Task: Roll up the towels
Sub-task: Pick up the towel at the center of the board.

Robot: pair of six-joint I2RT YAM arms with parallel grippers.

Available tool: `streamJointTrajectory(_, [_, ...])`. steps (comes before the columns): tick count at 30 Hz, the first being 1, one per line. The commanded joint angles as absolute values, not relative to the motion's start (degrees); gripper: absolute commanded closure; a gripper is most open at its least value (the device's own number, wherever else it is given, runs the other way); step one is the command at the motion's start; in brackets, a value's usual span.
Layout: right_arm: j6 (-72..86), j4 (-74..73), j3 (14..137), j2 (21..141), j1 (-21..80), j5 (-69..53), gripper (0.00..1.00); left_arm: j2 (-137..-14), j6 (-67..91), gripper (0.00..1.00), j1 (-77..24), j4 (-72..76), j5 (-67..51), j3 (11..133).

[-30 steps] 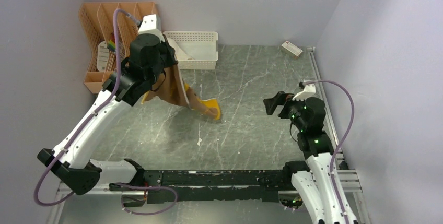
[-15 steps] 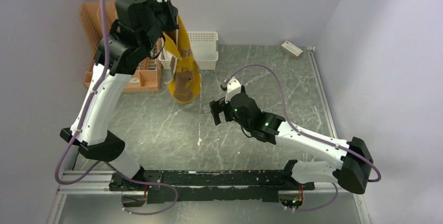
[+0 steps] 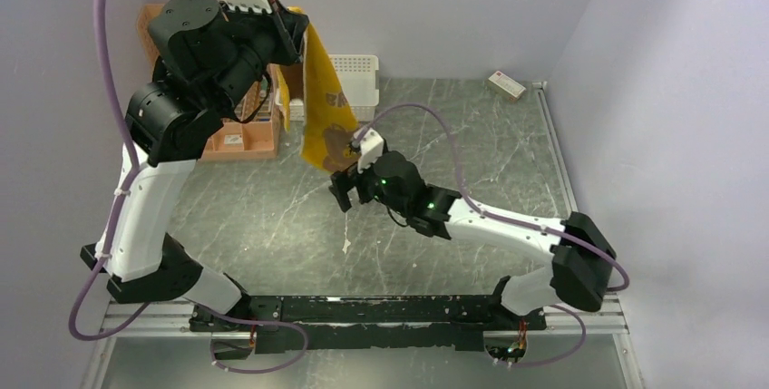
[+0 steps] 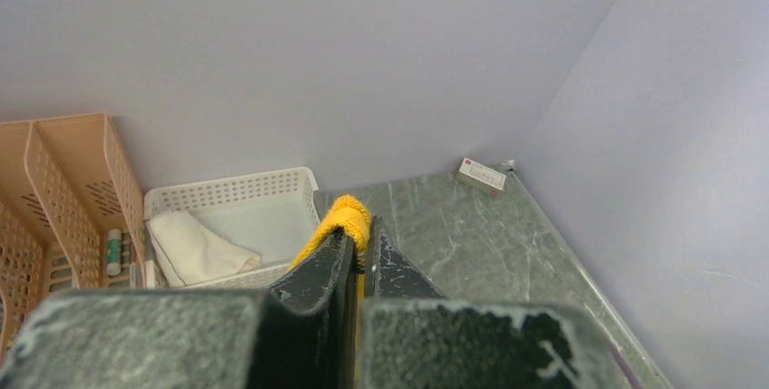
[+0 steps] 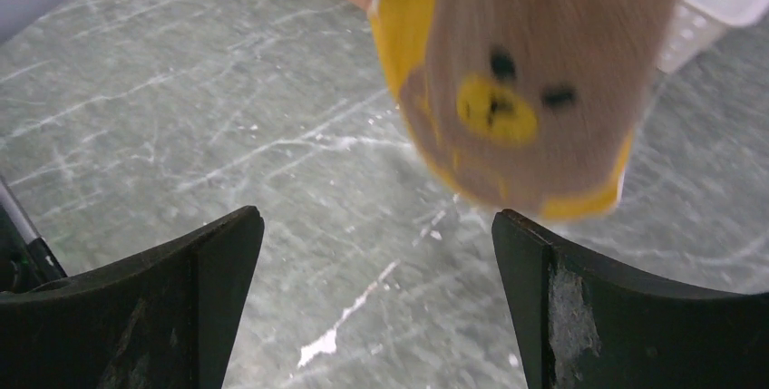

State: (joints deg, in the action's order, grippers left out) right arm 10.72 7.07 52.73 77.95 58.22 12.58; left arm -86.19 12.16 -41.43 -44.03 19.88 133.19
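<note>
Partly cut off, the yellow towel (image 3: 326,108) hangs pinched in the left tool (image 4: 363,237), its blurred end just beyond the open right tool (image 5: 376,217).

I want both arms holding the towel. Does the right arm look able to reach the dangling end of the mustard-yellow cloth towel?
Probably yes. The right hand is open near the lower end of the mustard-yellow cloth towel, which hangs from the shut left hand, nothing between.

Grey marbled table (image 3: 526,162) carries white lattice basket (image 3: 363,81), orange rack (image 3: 245,142), small box (image 3: 505,86) at far edge
</note>
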Motion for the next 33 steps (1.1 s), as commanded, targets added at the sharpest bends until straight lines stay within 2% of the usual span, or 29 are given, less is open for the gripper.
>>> streamJointTrajectory(1, [8.5,12.1,59.6,81.8,59.9,9.8,0.0,-85.2,11.0,0.93,-42.5,-43.9,19.4,132.7])
streamJointTrajectory(4, [5.2,12.0,63.0,84.7,66.2,17.0,0.0,-86.3,10.6,0.93,-42.7,-44.9,20.5,133.6])
streamJointTrajectory(11, [-0.4,18.0,65.4,94.4,82.9,44.8,0.0,-87.7,10.2,0.93,-42.6,-44.7,23.5,133.4])
streamJointTrajectory(19, [-1.6,26.0,68.9,104.0,87.0,65.4,0.0,-87.8,9.4,0.93,-42.7,-45.2,27.5,136.0])
streamJointTrajectory(21, [-7.3,33.9,68.9,106.5,87.0,69.1,0.0,-87.5,9.4,0.93,-42.7,-44.6,27.5,136.0])
streamJointTrajectory(23, [-19.1,47.9,67.6,108.7,86.8,71.4,0.0,-87.3,9.4,0.93,-42.7,-44.3,27.3,136.3])
streamJointTrajectory(26, [-36.2,72.6,67.1,113.5,85.8,75.5,0.0,-87.4,9.1,0.93,-42.7,-44.4,27.3,137.3])
streamJointTrajectory(29, [-61.5,99.8,73.3,124.0,84.2,81.1,0.0,-87.2,8.7,0.93,-42.7,-44.2,27.3,137.4])
streamJointTrajectory(31, [-69.1,104.3,79.8,128.6,82.8,83.4,0.0,-87.0,8.5,0.93,-42.7,-44.3,27.3,137.3])
streamJointTrajectory(33, [-69.6,104.3,82.2,130.3,81.8,84.6,0.0,-86.6,8.3,0.93,-42.7,-44.3,27.3,136.9])
